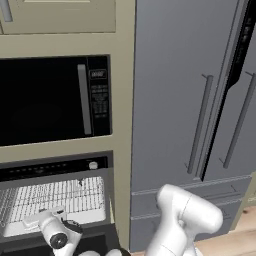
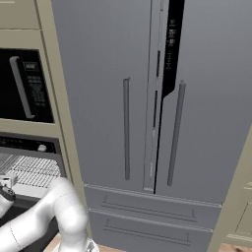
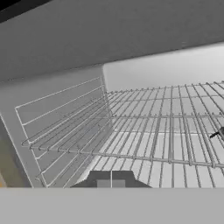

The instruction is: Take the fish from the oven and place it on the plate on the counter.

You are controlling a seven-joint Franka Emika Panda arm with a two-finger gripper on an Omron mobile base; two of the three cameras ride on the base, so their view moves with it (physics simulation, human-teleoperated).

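Note:
The oven point(image 1: 55, 170) stands open, its dark door folded down below my arm. A wire rack point(image 1: 60, 197) spans the pale cavity, and the same rack point(image 3: 144, 131) runs under my hand in the hand view. My gripper point(image 3: 111, 183) hovers just over the rack's front edge, fingertips pressed together, shut on nothing. From the base views the white hand point(image 1: 37, 219) point(image 2: 5, 183) reaches in from the front. A small dark shape, probably the fish point(image 3: 220, 131), lies on the rack at the right edge of the hand view, apart from the fingers. The plate and the counter are out of view.
A black microwave point(image 1: 45, 100) with a vertical grey handle sits above the oven. To the right stands a tall grey fridge point(image 2: 147, 98) with long handles and drawers below. The oven's left wall point(image 3: 17, 144) and ceiling close in around the hand.

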